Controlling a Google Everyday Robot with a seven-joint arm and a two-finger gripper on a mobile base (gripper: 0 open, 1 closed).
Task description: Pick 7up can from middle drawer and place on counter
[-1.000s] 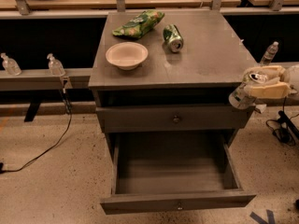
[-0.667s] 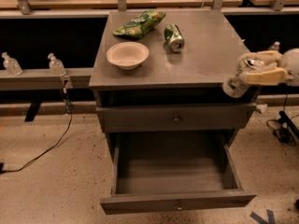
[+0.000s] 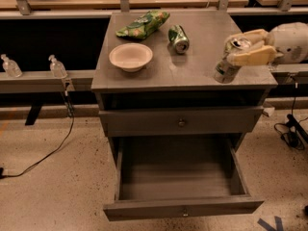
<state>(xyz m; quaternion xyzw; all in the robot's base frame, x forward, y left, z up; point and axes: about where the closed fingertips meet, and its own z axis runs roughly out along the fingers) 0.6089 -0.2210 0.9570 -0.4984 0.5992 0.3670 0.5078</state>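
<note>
hand (image 3: 236, 49) closed around 7up can (image 3: 222, 71), over front-right corner of surface (image 3: 197, 64) | can tilted, base at or just above surface, contact unclear | middle drawer (image 3: 178, 177) open, empty | done: can out of drawer, at surface | left: set can upright, release, withdraw
</note>
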